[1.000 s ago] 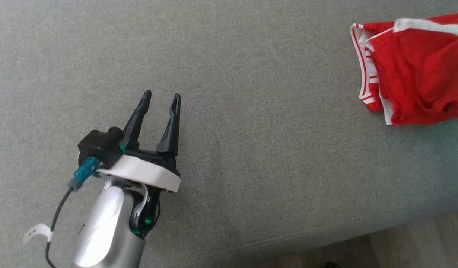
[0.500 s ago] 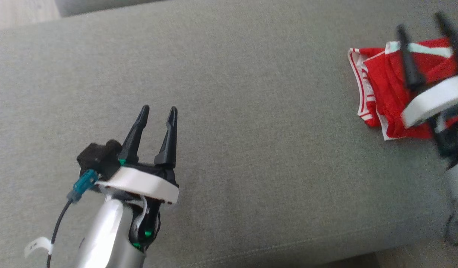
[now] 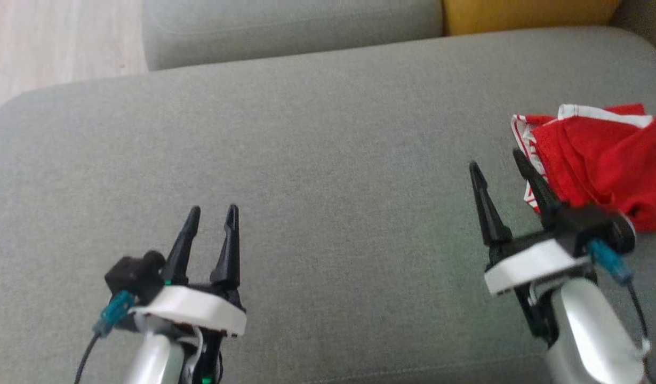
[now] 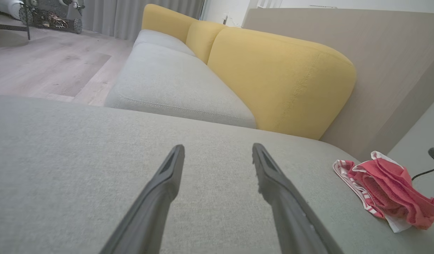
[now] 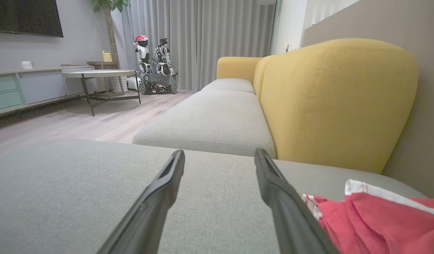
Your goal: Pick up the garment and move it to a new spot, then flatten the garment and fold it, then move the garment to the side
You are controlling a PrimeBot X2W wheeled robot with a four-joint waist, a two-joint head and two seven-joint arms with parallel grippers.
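The garment is a red piece with white striped trim, bunched in a heap at the right end of the grey sofa seat. It also appears in the left wrist view as the garment far right, and in the right wrist view as the garment at the lower right. My right gripper stands open just left of the heap, its right finger against the cloth's edge, nothing between the fingers. My left gripper is open and empty over bare cushion at the lower left, far from the garment.
A second grey seat cushion lies beyond the near one, with a yellow backrest behind. Wooden floor shows at the upper left. Across the room stand a round table and another wheeled robot.
The head camera has tilted up, so the whole picture has shifted down. My right gripper came into view and has drawn back from over the garment to its left edge. The garment lies as before.
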